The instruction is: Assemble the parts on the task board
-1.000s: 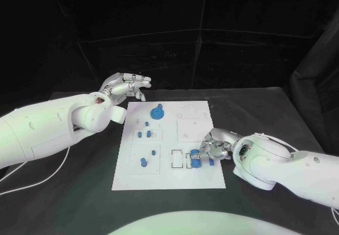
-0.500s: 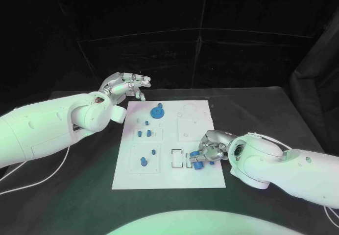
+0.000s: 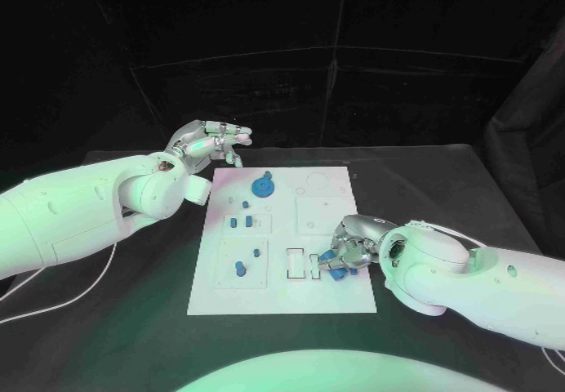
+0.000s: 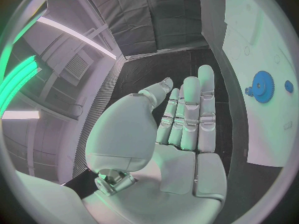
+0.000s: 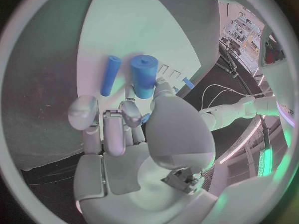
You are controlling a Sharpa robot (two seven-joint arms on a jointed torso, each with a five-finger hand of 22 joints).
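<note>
Right robot hand (image 3: 348, 249): fingers curled down over the lower right part of the task board (image 3: 341, 294), closed around a thick blue cylinder (image 5: 144, 74); in the right wrist view the fingertips (image 5: 131, 109) press against that cylinder's near end. A thinner blue rod (image 5: 110, 75) lies flat on the board just beside the cylinder, at an angle to it and apart from the fingers. In the head view the blue pieces under this hand sit at about 5 o'clock from the board's centre, next to a small rectangular slot (image 3: 295, 262).

Left robot hand (image 3: 212, 143): raised beyond the board's far left corner, at about 11 o'clock from the board's centre, fingers extended side by side, holding nothing and touching nothing. In the left wrist view the fingers (image 4: 190, 109) are straight and the palm is bare.

Other parts: a blue gear (image 3: 263, 189) at about 12 o'clock near the far edge; a pair of small blue pegs (image 3: 242, 221) and a further blue piece (image 3: 240, 269) in recesses on the board's left half.

Surface: the white board lies flat on the black desk (image 3: 130, 327). Dark curtains (image 3: 353, 82) close off the room behind.
</note>
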